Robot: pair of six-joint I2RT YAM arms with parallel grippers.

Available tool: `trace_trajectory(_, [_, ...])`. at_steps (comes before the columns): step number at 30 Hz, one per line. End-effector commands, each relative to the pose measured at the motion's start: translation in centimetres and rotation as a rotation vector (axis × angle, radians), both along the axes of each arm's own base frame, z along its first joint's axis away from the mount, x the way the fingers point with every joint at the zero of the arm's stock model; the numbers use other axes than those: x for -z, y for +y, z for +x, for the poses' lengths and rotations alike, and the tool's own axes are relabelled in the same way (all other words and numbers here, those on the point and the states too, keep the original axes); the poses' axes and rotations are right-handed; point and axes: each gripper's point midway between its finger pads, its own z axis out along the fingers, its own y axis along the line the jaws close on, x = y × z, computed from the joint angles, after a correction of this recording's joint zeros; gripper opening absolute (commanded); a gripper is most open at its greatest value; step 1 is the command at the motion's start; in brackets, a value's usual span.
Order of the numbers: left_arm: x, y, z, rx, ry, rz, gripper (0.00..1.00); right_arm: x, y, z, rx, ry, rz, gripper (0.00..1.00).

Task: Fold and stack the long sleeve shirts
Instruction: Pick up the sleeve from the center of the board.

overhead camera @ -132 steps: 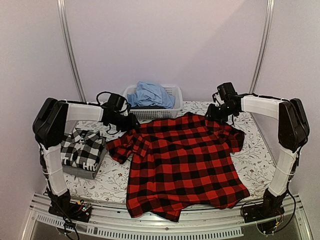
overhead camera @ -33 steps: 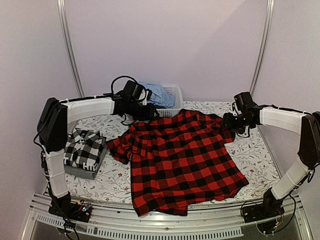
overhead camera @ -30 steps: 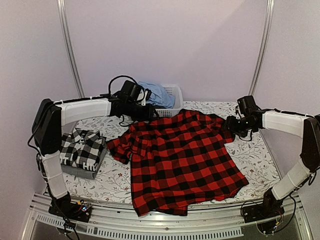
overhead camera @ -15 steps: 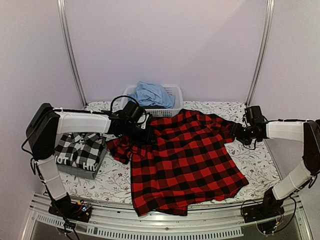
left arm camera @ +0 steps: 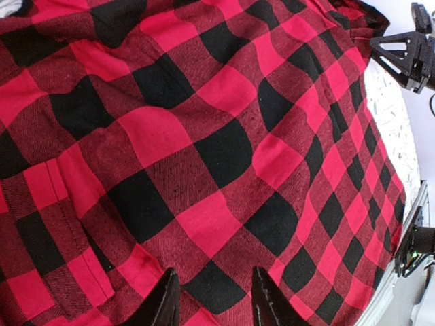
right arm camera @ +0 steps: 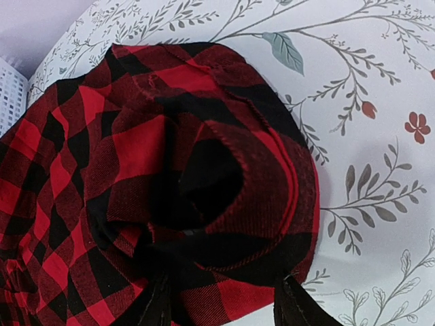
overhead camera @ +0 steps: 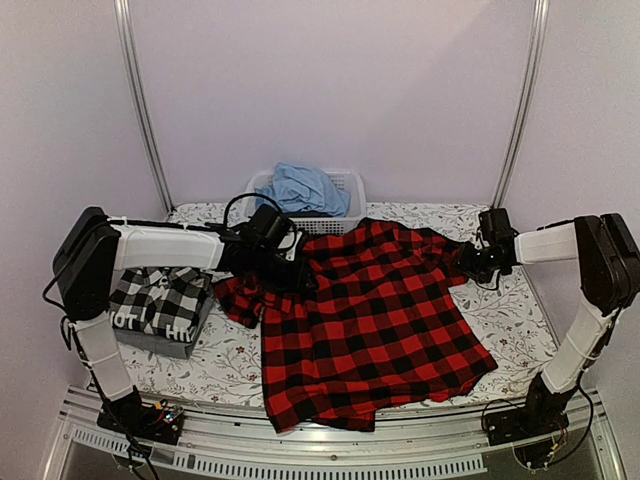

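The red-and-black check flannel shirt (overhead camera: pixel 370 320) lies spread over the middle of the floral table cover (overhead camera: pixel 520 330). My left gripper (overhead camera: pixel 295 272) is open low over the shirt's left shoulder; in the left wrist view its fingertips (left arm camera: pixel 168 299) straddle flat cloth (left arm camera: pixel 204 136). My right gripper (overhead camera: pixel 470 262) is open at the shirt's right sleeve; in the right wrist view its fingers (right arm camera: pixel 289 305) stand either side of the bunched cuff (right arm camera: pixel 217 176). The black-and-white check shirt (overhead camera: pixel 160 300) lies folded on a dark grey one (overhead camera: pixel 170 345) at the left.
A white basket (overhead camera: pixel 340 200) holding a blue garment (overhead camera: pixel 300 188) stands at the back of the table. The shirt's hem (overhead camera: pixel 320 415) hangs over the near table edge. Metal frame posts (overhead camera: pixel 140 100) rise at both back corners.
Both arms have moved from above the shirt's far corners. The left gripper moved forward onto the left shoulder; the right gripper moved right and down to the sleeve cuff. The shirt lies about as flat as before.
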Motion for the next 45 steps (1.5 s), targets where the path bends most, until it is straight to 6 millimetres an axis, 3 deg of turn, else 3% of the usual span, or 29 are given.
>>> trace_trajectory(1, [-1.1, -0.6, -0.3, 0.008, -0.012, -0.012, 0.35, 1.5, 0.7, -0.3, 0.004, 0.052, 0.006, 0.49])
trace_trajectory(10, [-0.9, -0.9, -0.3, 0.013, -0.005, -0.013, 0.35, 1.8, 1.8, -1.6, 0.021, 0.077, -0.060, 0.47])
trace_trajectory(16, [-0.9, -0.9, -0.2, 0.012, -0.006, -0.012, 0.35, 3.9, 1.2, -1.7, 0.062, 0.137, -0.094, 0.44])
trace_trajectory(25, [-0.7, -0.6, -0.4, 0.011, -0.003, -0.001, 0.35, 3.0, 0.2, -1.7, 0.131, 0.100, -0.086, 0.43])
trace_trajectory(30, [-0.7, -0.6, -0.4, 0.011, -0.003, -0.001, 0.35, 3.3, -0.7, -1.8, 0.143, 0.122, -0.141, 0.38])
trace_trajectory(41, [-0.7, -0.9, -0.4, 0.015, -0.001, -0.014, 0.35, 5.1, 0.0, -2.5, 0.081, 0.218, -0.278, 0.41])
trace_trajectory(45, [-0.8, -0.8, -0.3, 0.017, -0.009, -0.009, 0.35, 5.9, -0.2, -3.0, 0.071, 0.248, -0.302, 0.28])
